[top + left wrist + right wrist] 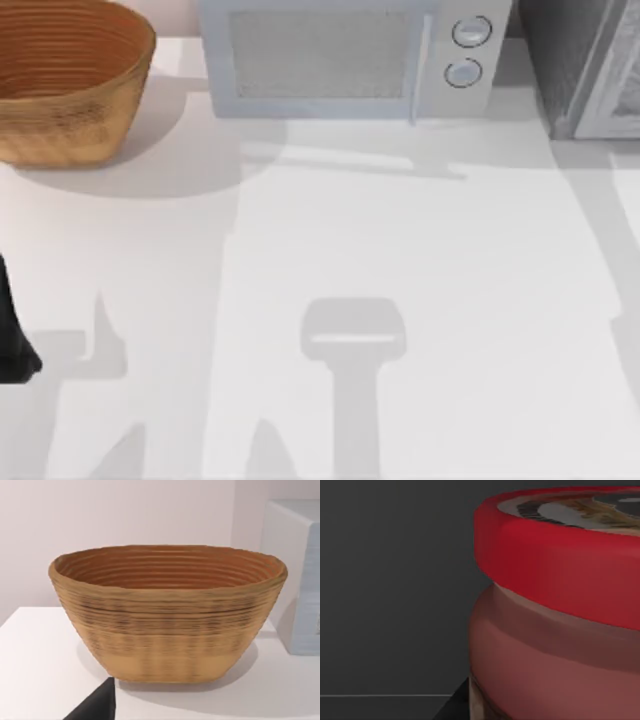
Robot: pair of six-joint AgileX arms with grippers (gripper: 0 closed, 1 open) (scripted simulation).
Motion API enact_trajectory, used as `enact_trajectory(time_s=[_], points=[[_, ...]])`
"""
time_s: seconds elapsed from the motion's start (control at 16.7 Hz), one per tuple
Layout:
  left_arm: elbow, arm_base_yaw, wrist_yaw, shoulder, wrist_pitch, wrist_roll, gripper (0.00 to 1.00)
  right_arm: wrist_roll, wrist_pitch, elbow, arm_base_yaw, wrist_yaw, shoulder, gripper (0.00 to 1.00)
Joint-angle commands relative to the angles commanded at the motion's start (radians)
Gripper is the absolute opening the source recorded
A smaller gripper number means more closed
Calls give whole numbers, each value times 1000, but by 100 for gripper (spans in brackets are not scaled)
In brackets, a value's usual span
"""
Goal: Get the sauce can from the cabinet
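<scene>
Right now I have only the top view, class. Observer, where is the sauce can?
Observer: The sauce can sits right in front of the right wrist camera, with a dark grey wall behind it.
Operator: Which way up is it?
Observer: Its red rim is uppermost, and part of the printed lid face is visible above it.
Operator: What does the left wrist camera face?
Observer: The basket, seen from the side. Its woven wall narrows to a flat base on the white table.

Sauce can red-rimmed, upright, seemingly inside dark cabinet.
</scene>
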Motion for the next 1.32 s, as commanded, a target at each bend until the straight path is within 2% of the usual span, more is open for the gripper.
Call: enact_trajectory(time_s=[0.6,1.02,1.32], points=[[0,0,0,0,0,0,100,0,-377,-1,109,104,-376,0],[0,0,0,0,0,0,100,2,-366,-31,103,102,-405,0],[0,0,0,0,0,0,100,-1,-259,-295,76,72,-580,0]])
